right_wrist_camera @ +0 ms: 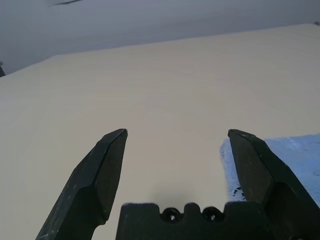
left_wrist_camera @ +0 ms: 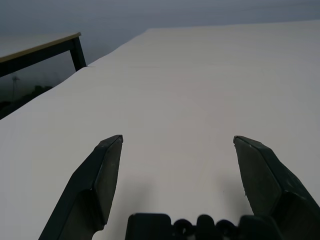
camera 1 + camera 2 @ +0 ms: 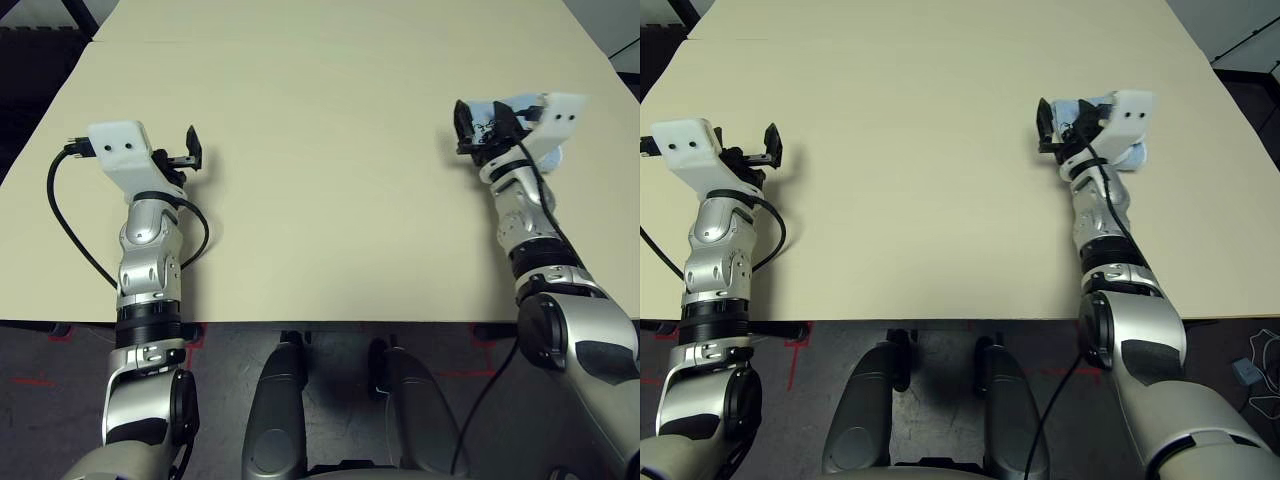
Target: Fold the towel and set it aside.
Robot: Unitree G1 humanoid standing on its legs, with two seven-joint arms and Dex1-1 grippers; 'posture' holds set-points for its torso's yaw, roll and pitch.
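Nearest us, we are holding both silver forearms out over the beige table (image 3: 330, 200). The left gripper (image 3: 193, 152) is hovering near the table's left edge with its two black fingers (image 2: 102, 175) spread wide and nothing between them. The right gripper (image 3: 463, 125) is hovering at the right side, its fingers (image 1: 107, 170) likewise spread wide and gripping nothing.

Farther out, just beside and partly under the right gripper, the towel (image 3: 520, 105) is lying on the table near the right edge, well apart from the left gripper. In the right wrist view we are seeing a pale-blue terry corner (image 1: 295, 155) with a whitish edge, just beside one finger; a small dark mark is showing close to that edge. In the head views much of the cloth is hidden behind the wrist, so we cannot tell whether it is lying flat or bunched.

We are judging the towel to be light, soft and limp, neither slippery nor fragile. It should sag wherever it is unsupported, so we are favouring a pinch at the stitched edge or at a corner.
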